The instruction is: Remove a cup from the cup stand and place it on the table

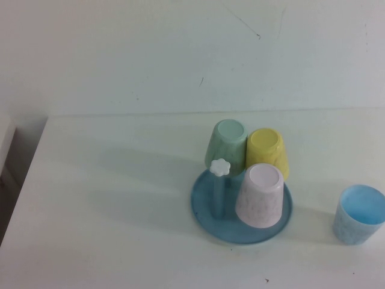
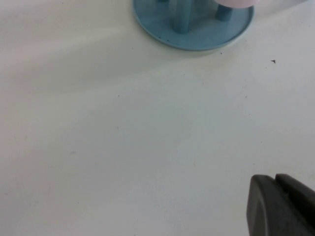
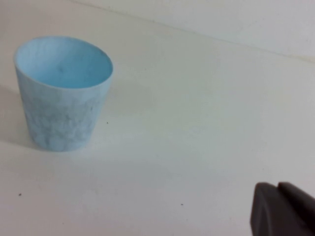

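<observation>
The cup stands upright, mouth up, on the table at 3 o'clock of the cup stand, apparently freed from the bare peg; left gripper and right gripper hold nothing, fingers shut.

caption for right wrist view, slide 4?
Blue cup upright on the table, right gripper clear of it.

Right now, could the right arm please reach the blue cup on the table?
Probably yes: the blue cup stands upright alone on the table, nothing between it and the right gripper. The left gripper hovers by the cup stand.
</observation>
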You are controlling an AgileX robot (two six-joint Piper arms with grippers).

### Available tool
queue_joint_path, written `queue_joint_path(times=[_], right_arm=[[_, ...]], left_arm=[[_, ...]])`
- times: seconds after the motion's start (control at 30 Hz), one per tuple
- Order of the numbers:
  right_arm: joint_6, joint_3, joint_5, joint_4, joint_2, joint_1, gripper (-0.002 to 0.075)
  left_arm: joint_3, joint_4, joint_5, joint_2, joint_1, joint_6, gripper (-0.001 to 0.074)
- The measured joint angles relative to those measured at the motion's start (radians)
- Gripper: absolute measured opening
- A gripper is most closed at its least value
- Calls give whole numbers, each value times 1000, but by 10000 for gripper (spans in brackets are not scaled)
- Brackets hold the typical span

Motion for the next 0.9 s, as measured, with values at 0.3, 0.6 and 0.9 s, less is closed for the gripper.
queue_joint_path(times=[0.3, 0.6, 0.9], right_arm=[[2, 0, 0, 0, 0, 0, -3], [2, 0, 0, -1, 0, 0, -3], [2, 0, 2, -1, 0, 0, -3]], left_arm=[[2, 32, -44, -30, -77, -15, -2], [211, 361, -516, -298, -79, -551, -2], [468, 625, -852, -374, -37, -911, -2]])
